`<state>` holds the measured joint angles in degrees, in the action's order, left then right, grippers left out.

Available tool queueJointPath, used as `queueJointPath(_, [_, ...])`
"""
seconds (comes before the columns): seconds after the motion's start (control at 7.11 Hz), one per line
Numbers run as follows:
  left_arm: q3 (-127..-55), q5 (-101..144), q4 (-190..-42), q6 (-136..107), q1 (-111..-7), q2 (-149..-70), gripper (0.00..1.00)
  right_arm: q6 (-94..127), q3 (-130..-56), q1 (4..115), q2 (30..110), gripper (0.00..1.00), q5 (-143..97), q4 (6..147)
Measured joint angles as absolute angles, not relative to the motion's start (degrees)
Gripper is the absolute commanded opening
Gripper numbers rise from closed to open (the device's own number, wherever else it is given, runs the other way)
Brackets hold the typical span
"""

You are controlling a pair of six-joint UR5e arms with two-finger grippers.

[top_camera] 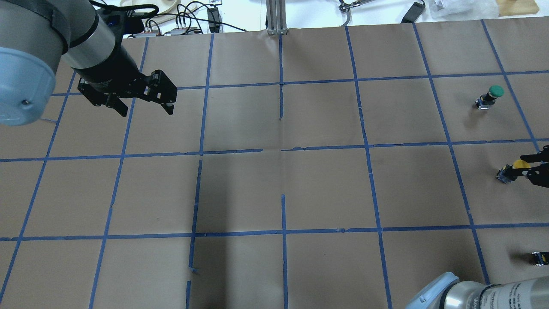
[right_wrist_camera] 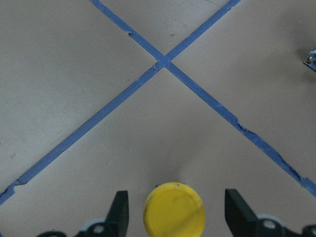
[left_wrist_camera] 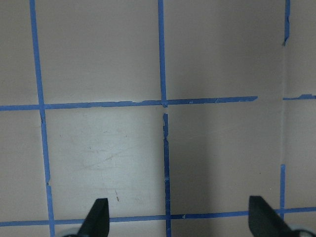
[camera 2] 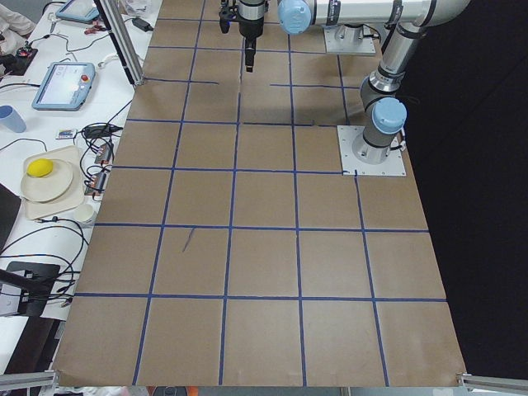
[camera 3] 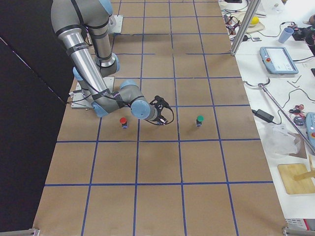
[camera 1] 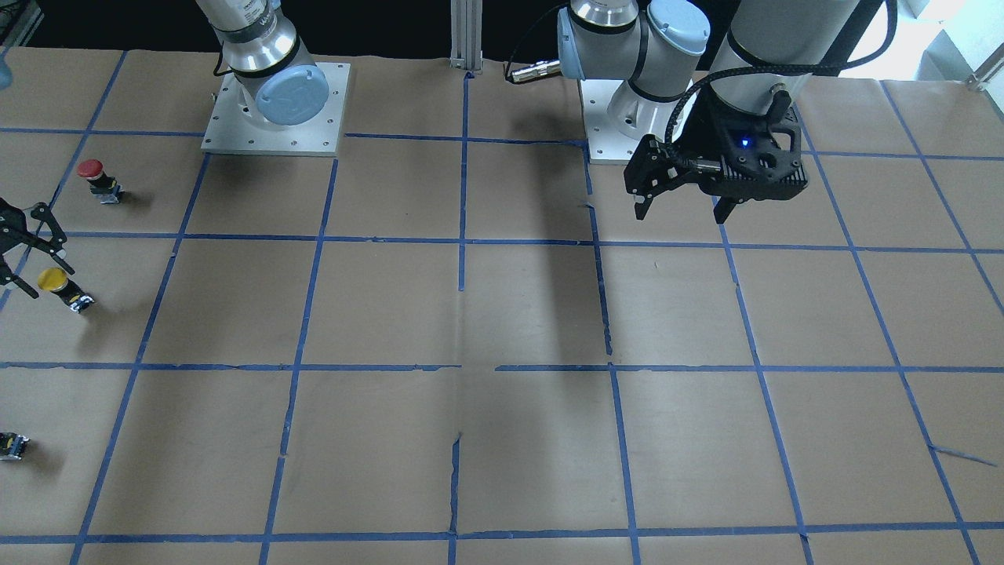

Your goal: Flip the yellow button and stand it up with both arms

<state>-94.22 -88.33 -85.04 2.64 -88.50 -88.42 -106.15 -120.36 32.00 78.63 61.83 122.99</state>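
Note:
The yellow button (camera 1: 61,287) stands upright on the brown paper at the table's right end, with its yellow cap toward my right gripper. It also shows in the overhead view (top_camera: 511,170). In the right wrist view its cap (right_wrist_camera: 174,210) faces the camera. My right gripper (right_wrist_camera: 176,195) is open, one finger on each side of the cap with a gap on both sides; it shows at the frame edges (camera 1: 17,253) (top_camera: 537,167). My left gripper (camera 1: 682,210) hangs open and empty above the table near its own base (top_camera: 146,111) (left_wrist_camera: 178,202).
A red-capped button (camera 1: 98,179) stands on the robot's side of the yellow one. A green-capped button (top_camera: 491,96) stands on the far side. Blue tape lines grid the brown paper.

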Motion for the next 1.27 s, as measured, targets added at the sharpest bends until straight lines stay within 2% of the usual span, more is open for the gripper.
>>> queueJointPath(0.28, [-94.22,-88.39,-85.0,2.64,-88.5,-88.48,1.0,-101.79,-120.2,32.11,79.75,0.99,62.75,122.87])
queueJointPath(0.84, [-94.22,-88.42,-84.99,2.64,-88.51,-88.28,1.0,-77.29,-118.84,38.28,93.03,1.0,70.43,117.52])
queueJointPath(1.27, [-94.22,-88.42,-84.99,2.64,-88.5,-88.18,1.0,-50.11,-109.58,51.33,98.13,1.0,79.18,104.72])
